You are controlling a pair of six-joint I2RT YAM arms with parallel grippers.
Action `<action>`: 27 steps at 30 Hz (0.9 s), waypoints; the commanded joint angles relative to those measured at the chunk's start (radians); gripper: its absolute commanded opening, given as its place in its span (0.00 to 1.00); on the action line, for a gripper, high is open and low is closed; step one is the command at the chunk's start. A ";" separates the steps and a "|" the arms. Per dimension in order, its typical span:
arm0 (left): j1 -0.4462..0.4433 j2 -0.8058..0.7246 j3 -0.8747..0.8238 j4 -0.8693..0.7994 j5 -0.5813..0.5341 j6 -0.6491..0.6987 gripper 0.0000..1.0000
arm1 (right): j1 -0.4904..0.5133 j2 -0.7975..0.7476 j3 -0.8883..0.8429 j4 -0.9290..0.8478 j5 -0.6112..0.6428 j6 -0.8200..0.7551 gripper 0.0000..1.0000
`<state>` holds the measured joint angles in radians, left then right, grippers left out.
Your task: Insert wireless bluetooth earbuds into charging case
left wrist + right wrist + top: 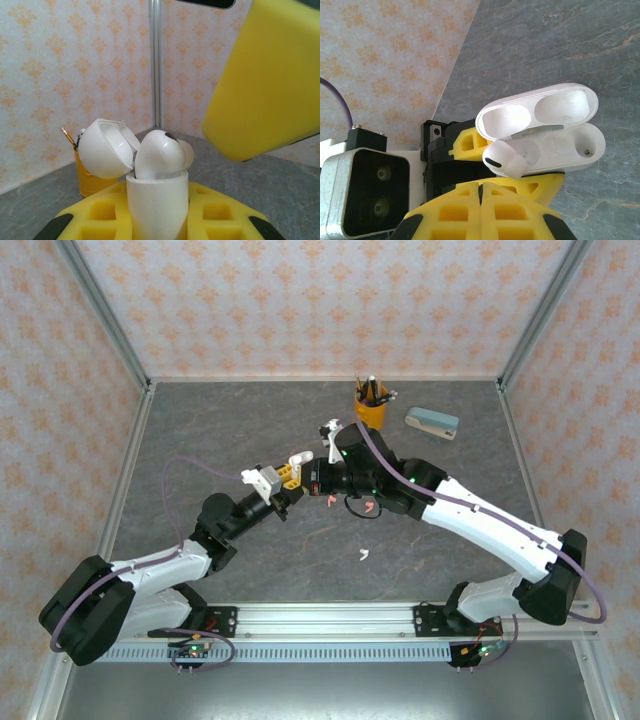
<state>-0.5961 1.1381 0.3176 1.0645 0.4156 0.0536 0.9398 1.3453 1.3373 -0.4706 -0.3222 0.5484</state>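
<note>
My left gripper (159,212) is shut on a white charging case (157,200), held upright with its lid (102,150) hinged open. One white earbud (159,152) sits in the case, its head sticking out above the rim. From the right wrist view the open case (570,145) shows this earbud (504,161) in one slot and the other slot bare. My right gripper (481,187) is shut with nothing between its fingers, its tips just short of the earbud. Two salmon-pink earbuds (330,500) (368,506) and one white earbud (364,555) lie on the table.
A yellow cup (372,410) holding pens stands at the back, with a grey-blue stapler (432,422) to its right. Both grippers (290,480) (318,483) meet over the middle of the dark table (200,430). Patterned walls close in three sides.
</note>
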 commanded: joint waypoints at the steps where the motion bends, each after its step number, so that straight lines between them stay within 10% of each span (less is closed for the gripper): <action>1: -0.011 -0.030 0.017 0.011 0.006 0.016 0.00 | 0.004 0.014 0.003 -0.017 0.012 -0.014 0.00; 27: -0.011 -0.063 0.005 -0.004 0.003 0.028 0.00 | -0.007 -0.058 -0.009 -0.077 0.114 -0.051 0.00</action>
<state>-0.5961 1.1015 0.3176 1.0348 0.4152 0.0540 0.9390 1.3521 1.3369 -0.5091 -0.2691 0.5194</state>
